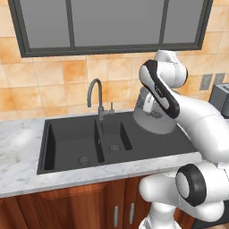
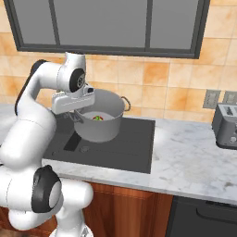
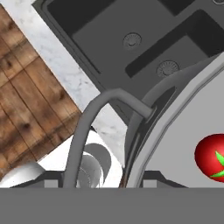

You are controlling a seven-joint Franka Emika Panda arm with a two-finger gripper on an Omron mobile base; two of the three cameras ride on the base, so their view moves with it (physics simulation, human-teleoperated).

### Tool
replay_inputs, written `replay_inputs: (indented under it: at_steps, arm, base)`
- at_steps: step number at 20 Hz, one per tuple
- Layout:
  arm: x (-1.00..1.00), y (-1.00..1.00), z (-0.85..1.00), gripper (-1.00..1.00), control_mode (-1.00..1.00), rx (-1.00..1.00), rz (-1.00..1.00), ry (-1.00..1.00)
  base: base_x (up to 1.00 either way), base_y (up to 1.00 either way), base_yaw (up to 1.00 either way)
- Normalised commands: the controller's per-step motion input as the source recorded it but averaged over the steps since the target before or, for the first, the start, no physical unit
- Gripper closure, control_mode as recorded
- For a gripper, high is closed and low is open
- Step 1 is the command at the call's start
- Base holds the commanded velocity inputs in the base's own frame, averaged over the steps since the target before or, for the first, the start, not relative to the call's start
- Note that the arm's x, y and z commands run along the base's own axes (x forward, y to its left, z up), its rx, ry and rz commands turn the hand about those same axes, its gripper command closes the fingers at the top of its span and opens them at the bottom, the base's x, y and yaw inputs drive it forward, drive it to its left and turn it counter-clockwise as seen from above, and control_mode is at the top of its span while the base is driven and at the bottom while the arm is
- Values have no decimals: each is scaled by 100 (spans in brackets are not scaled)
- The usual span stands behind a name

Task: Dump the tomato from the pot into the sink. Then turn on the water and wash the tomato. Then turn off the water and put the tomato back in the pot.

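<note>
Left base view: the pot [image 1: 154,117] hangs tilted above the sink [image 1: 71,143], nothing dumped yet.

Right base view: the gripper [image 2: 75,112] clamps the pot's near handle, the tomato [image 2: 97,118] inside.

Hand view: jaws part-closed around that handle; washing and returning remain.

Left base view: arm covers most of pot [image 1: 152,117], at 3 o'clock from faucet [image 1: 95,95]. Toaster [image 1: 221,99] cut by right edge. Hand view: tomato [image 3: 211,157] cut at 3 o'clock edge; fingertips behind pot handle [image 3: 89,127], grip unclear.
</note>
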Motion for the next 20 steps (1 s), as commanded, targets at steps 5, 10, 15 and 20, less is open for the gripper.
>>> replay_inputs:
  at_steps: [5,10,15,20]
  arm:
    - [-38,100,0,100,-100,5,9,0]
    - [-17,100,0,100,-100,7,8,0]
    - [0,100,0,100,-100,5,7,1]
    - [0,100,0,100,-100,4,5,3]
  base:
    - [0,0,0]
    - [0,0,0]
    - [0,0,0]
    - [0,0,0]
